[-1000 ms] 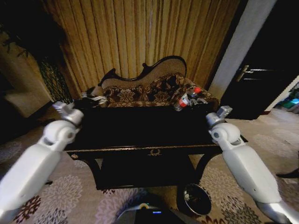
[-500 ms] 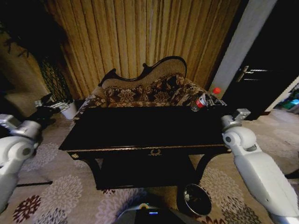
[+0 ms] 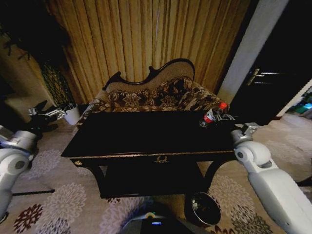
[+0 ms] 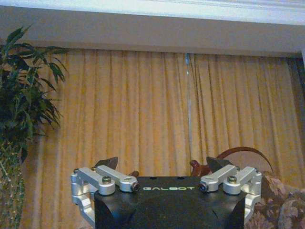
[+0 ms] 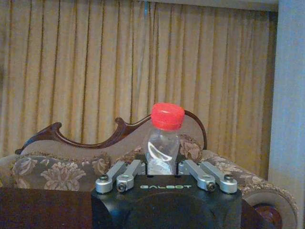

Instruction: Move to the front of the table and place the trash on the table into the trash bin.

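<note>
The right gripper [image 3: 220, 117] is clamped on the clear plastic bottle with a red cap and label [image 3: 210, 115], holding it above the right end of the large black wooden console table with gold trim [image 3: 146, 139]. Below it, on the floor, stands the small round black trash bin [image 3: 204, 207]. The left gripper [image 3: 43, 113] hangs off to the table's left, fingers spread wide with nothing between them.
</note>
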Motion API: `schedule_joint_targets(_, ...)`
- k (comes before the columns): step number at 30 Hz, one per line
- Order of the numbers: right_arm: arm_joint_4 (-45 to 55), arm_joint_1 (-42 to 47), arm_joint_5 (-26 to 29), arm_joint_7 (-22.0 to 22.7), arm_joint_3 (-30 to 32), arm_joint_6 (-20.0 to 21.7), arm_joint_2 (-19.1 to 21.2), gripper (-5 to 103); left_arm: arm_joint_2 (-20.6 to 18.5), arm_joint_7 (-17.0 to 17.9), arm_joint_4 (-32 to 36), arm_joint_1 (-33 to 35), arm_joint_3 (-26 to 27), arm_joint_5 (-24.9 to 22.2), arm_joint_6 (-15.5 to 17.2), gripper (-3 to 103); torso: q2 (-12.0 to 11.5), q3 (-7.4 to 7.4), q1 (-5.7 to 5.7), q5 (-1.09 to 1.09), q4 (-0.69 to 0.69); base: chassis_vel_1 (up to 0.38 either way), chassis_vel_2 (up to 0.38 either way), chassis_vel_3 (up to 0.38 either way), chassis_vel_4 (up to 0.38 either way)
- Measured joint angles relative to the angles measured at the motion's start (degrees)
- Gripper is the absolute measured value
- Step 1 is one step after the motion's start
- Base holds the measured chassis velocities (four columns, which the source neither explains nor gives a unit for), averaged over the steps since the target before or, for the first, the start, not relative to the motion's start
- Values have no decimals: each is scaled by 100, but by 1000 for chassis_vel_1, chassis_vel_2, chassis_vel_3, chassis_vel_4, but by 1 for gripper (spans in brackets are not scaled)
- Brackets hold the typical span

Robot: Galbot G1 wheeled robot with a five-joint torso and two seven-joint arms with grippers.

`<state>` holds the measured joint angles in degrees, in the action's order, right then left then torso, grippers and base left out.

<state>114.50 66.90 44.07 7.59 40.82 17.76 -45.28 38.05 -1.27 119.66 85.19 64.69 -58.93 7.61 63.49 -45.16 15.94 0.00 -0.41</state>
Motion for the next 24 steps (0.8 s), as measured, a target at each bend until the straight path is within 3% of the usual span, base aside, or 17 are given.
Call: schedule_joint_targets(24, 5, -18, 83, 26, 9, 32, -50, 25, 38, 5, -9, 163, 7, 20, -14, 100, -1, 0, 0, 0, -1, 29, -25, -26, 24)
